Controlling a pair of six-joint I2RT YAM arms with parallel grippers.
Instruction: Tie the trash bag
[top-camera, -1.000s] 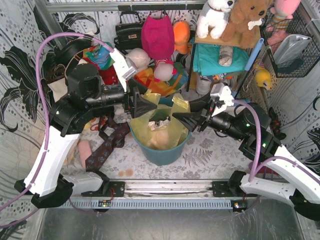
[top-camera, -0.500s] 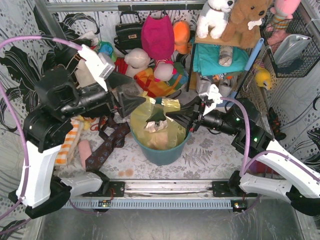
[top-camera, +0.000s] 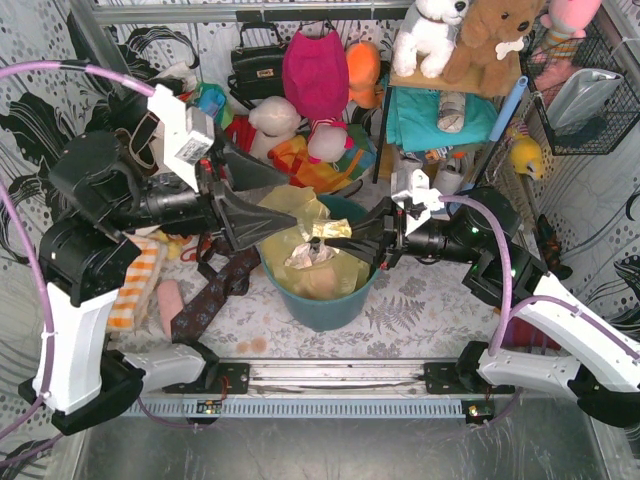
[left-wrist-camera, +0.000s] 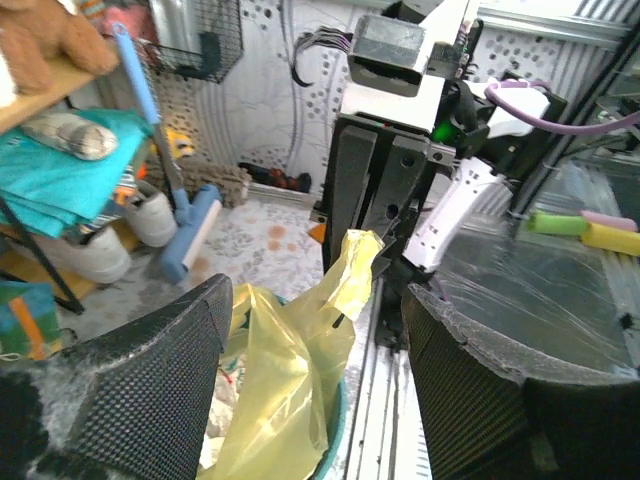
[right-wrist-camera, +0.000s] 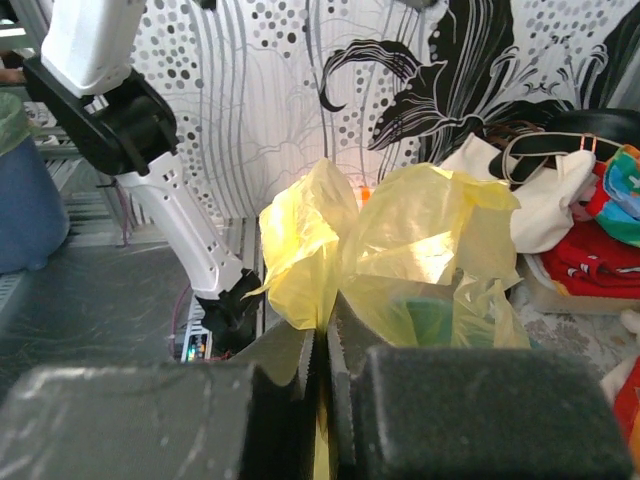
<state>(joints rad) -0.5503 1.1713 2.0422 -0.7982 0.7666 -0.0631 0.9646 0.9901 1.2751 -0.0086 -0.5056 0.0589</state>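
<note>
Top external, centre | right claw (top-camera: 345, 232) pinches trash bag (top-camera: 300, 206) flap above bin (top-camera: 325, 308) | left claw (left-wrist-camera: 316, 295) spread above bag, likely for gathering

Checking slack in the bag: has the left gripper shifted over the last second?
Yes. In the top view the left gripper has drawn back leftward, away from the teal bin.

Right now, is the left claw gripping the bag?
No, the left claw is wide open above the bag, not pinching it.
</note>
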